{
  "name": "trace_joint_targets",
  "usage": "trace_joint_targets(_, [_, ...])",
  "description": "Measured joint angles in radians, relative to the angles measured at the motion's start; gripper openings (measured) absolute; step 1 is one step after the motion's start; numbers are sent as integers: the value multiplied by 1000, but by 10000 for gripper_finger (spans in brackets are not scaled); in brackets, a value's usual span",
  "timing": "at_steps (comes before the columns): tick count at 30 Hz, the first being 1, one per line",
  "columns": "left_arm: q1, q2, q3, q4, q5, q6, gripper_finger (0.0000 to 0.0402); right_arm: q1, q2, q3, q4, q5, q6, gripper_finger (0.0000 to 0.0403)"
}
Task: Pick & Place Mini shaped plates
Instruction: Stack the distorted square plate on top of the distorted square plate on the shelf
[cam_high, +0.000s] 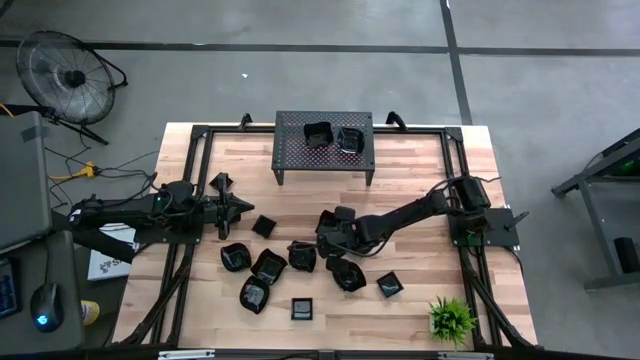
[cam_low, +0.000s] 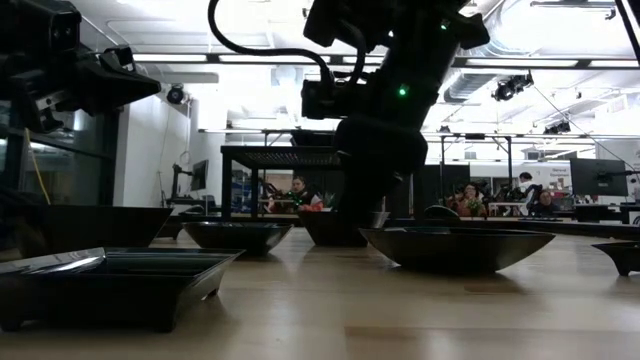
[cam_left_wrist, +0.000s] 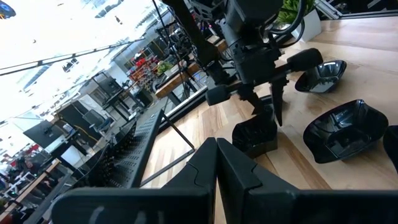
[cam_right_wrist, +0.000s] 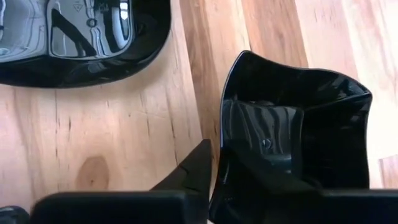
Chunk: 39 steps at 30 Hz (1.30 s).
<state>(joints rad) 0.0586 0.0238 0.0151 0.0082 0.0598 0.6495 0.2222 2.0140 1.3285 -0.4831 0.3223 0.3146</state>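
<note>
Several mini shaped plates, small glossy black dishes, lie scattered on the wooden table, such as one (cam_high: 237, 256) and another (cam_high: 347, 273). Two more (cam_high: 318, 134) (cam_high: 352, 138) rest on the black perforated stand (cam_high: 323, 160) at the far edge. My right gripper (cam_high: 328, 232) reaches down to a square plate (cam_right_wrist: 298, 130) near the table's middle and is closing on its rim. This plate (cam_left_wrist: 255, 137) stands with its base on the table. My left gripper (cam_high: 240, 207) hovers level over the table's left side, shut (cam_left_wrist: 216, 168) and holding nothing. My right gripper has the square plate's raised rim (cam_right_wrist: 222, 146) between its two fingers, one finger (cam_right_wrist: 194, 167) outside the wall and the other inside the hollow. The fingers slant down from the table's right side. The plate's base is on the table.
A larger glossy plate (cam_right_wrist: 81, 43) lies close beside the square one. More plates (cam_high: 268, 265) (cam_high: 390, 286) crowd the near middle. A small green plant (cam_high: 452, 318) stands at the near right corner. Black frame rails (cam_high: 190, 170) run along the table's edges.
</note>
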Motion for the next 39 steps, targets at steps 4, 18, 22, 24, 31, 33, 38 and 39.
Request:
trace_joint_targets(4, [0, 0, 0, 0, 0, 0, 3, 0, 0, 0, 1, -12, -2, 7])
trace_joint_targets(18, [0, 0, 0, 0, 0, 0, 3, 1, -47, 0, -29, -45, -1, 2])
trace_joint_targets(22, [0, 0, 0, 0, 0, 0, 3, 1, -81, 0, -58, -48, -2, 1])
trace_joint_targets(24, [0, 0, 0, 0, 0, 0, 3, 1, -103, 0, -64, -45, -6, 1])
trace_joint_targets(31, [0, 0, 0, 0, 0, 0, 3, 1, -174, 0, -85, -42, -50, 1])
trace_joint_targets(33, [0, 0, 0, 0, 0, 0, 3, 1, -197, 0, -91, -42, -62, 1])
trace_joint_targets(38, [0, 0, 0, 0, 0, 0, 3, 1, -266, 0, -106, -32, -111, 0])
trace_joint_targets(39, [0, 0, 0, 0, 0, 0, 3, 1, -280, 0, -106, -27, -119, 0])
